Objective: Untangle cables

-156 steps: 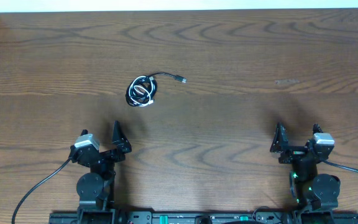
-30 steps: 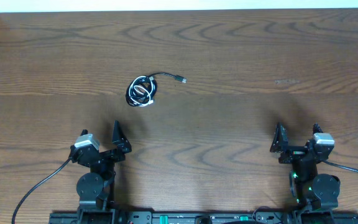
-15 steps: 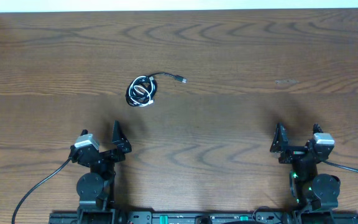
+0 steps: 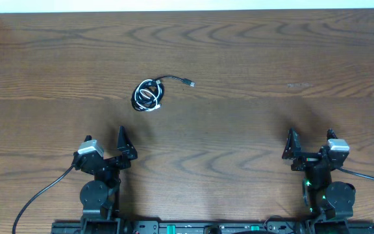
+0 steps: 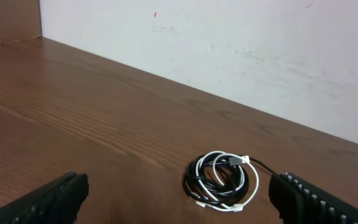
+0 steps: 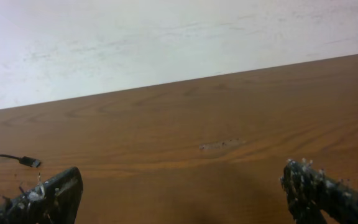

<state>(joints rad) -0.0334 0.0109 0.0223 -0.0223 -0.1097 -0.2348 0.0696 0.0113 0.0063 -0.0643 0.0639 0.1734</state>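
Note:
The cables (image 4: pixel 148 95) lie wound together in one small coil on the wooden table, left of centre: a black cord and a white cord (image 5: pixel 221 180). The black cord's plug end (image 4: pixel 189 82) trails out to the right and also shows at the left edge of the right wrist view as the plug end (image 6: pixel 28 162). My left gripper (image 4: pixel 104 144) rests open near the front edge, well short of the coil, nothing between its fingers. My right gripper (image 4: pixel 310 142) stands open at the front right, far from the cables.
The wooden table (image 4: pixel 252 58) ends at a white wall (image 5: pixel 229 43) along its far side. The arm bases and their thick black wires (image 4: pixel 37 198) sit at the front edge.

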